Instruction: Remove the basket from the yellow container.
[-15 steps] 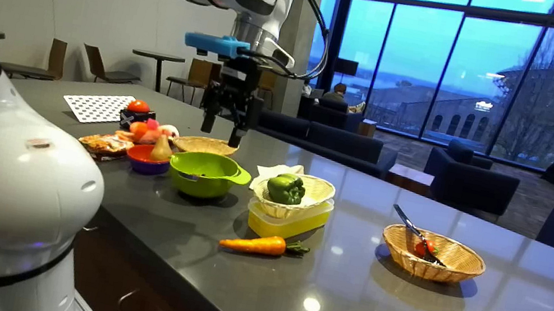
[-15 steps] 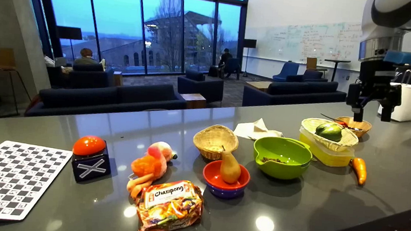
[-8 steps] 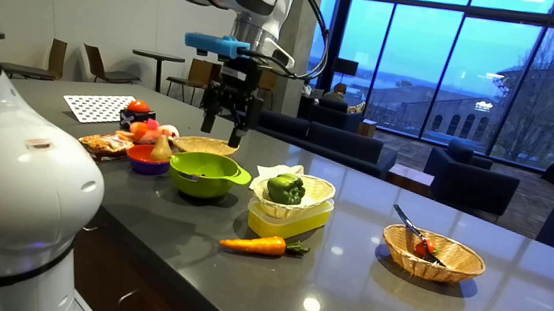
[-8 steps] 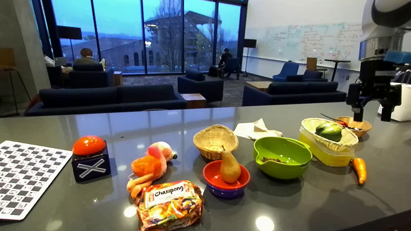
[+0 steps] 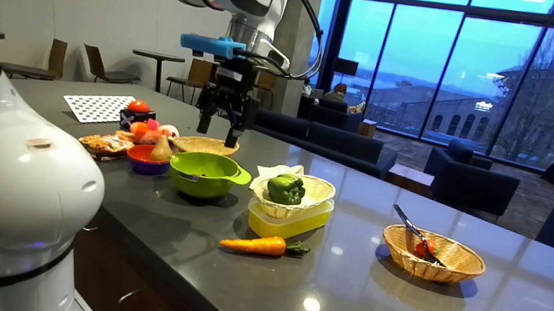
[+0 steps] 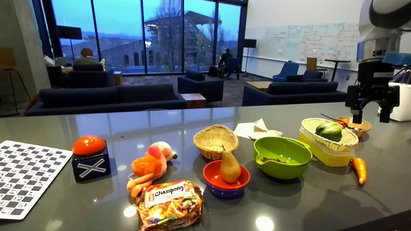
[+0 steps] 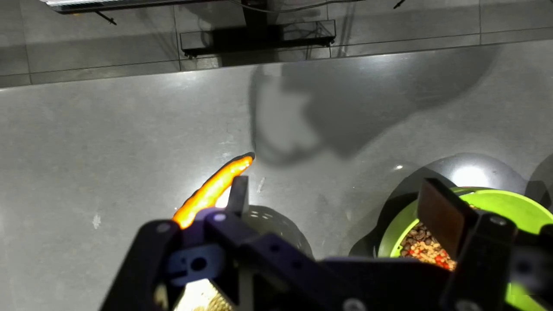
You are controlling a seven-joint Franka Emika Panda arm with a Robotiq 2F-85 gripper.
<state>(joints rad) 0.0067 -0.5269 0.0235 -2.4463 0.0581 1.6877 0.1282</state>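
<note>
The basket is a small pale-yellow woven one (image 5: 321, 190), also in an exterior view (image 6: 348, 137). It sits tilted on top of the yellow container (image 5: 288, 227), a squarish tub that also shows in an exterior view (image 6: 331, 156). A green pepper (image 5: 286, 188) lies in the basket. My gripper (image 5: 218, 131) is open and empty, in the air above and apart from the basket. In the wrist view the fingers (image 7: 339, 203) are wide apart with bare counter between them. A corner of the basket (image 7: 203, 298) shows there; the container is hidden by the gripper.
A lime-green bowl (image 5: 199, 183) with beans stands beside the container. A carrot (image 5: 255, 244) lies in front of it. A tan basket (image 5: 433, 257) holds a spoon and red food. A red bowl with a pear (image 6: 229, 172) and another basket (image 6: 215, 141) stand further along.
Over the last half second my arm and gripper have shifted slightly, a little leftward in both exterior views. The basket, container and other objects have not moved.
</note>
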